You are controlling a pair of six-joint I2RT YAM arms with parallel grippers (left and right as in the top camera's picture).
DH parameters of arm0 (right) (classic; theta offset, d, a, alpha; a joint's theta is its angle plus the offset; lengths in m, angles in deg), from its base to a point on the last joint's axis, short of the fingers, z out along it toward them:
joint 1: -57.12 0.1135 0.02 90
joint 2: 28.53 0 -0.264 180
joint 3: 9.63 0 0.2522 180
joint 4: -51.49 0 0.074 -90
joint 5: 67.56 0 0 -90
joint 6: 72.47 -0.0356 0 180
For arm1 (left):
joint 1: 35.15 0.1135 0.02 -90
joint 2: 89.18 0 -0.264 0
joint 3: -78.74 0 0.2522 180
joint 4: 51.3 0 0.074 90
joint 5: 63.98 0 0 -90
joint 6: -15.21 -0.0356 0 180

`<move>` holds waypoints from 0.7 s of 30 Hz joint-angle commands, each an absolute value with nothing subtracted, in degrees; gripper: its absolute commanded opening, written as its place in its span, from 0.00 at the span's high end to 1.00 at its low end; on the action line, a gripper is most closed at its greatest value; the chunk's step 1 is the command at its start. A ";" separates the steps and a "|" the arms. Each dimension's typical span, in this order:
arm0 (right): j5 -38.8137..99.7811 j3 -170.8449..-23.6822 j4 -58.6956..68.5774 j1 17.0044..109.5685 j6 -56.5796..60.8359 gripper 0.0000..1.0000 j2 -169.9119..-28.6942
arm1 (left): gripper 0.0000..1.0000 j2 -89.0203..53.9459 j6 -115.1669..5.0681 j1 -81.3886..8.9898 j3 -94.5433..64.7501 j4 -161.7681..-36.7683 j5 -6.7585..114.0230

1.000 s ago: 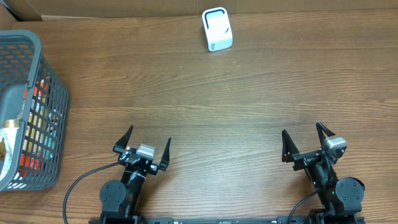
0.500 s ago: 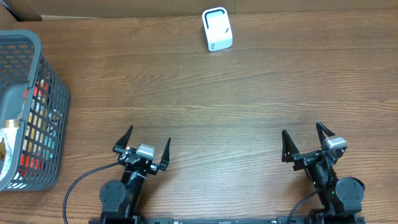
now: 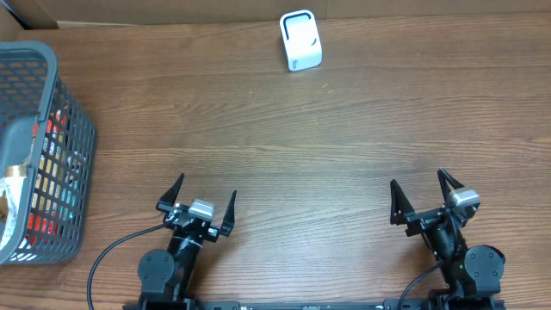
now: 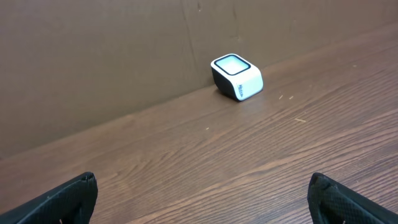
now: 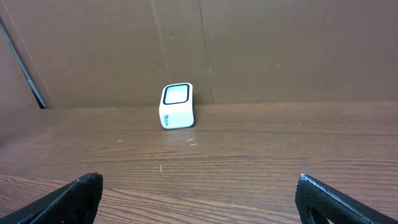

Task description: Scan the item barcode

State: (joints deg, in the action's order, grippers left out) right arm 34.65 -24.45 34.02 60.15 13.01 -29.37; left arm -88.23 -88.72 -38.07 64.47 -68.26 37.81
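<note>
White scanner [image 3: 300, 40], black-rimmed window, far centre

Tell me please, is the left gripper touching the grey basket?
Apart. The overhead view shows it plainly: a strip of bare table lies between the left gripper and the basket, and the open jaws hold nothing.

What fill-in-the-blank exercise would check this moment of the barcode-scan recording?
1. The scanner has a ___ body with a black-rimmed window.
2. The basket stands on the robot's ___ side.
3. The left gripper and right gripper both have their jaws ___.
Missing words: white; left; open.
</note>
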 commanded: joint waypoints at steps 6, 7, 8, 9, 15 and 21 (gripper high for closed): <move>34.69 -23.86 34.20 60.00 12.86 0.00 -28.80 | 0.00 -88.93 -89.38 -38.24 64.71 -68.24 37.85; 34.69 -23.86 34.20 60.00 12.86 0.00 -28.80 | 0.00 -88.93 -89.38 -38.22 64.71 -68.24 37.85; 34.69 -23.84 34.20 60.00 12.86 0.00 -28.80 | 0.00 -88.93 -89.38 -38.22 64.71 -68.24 37.85; 34.69 -23.86 34.20 60.00 12.86 0.00 -28.80 | 0.00 -88.93 -89.38 -38.22 64.71 -68.24 37.85; 34.69 -23.84 34.20 60.00 12.86 0.00 -28.80 | 0.01 -88.93 -89.38 -38.22 64.71 -68.24 37.85; 34.69 -23.84 34.20 60.00 12.86 0.00 -28.80 | 0.00 -88.93 -90.08 -38.22 64.71 -67.85 37.48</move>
State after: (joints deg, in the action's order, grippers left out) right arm 34.69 -24.45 34.02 60.15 13.01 -29.37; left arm -88.23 -88.72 -38.07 64.47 -68.26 37.81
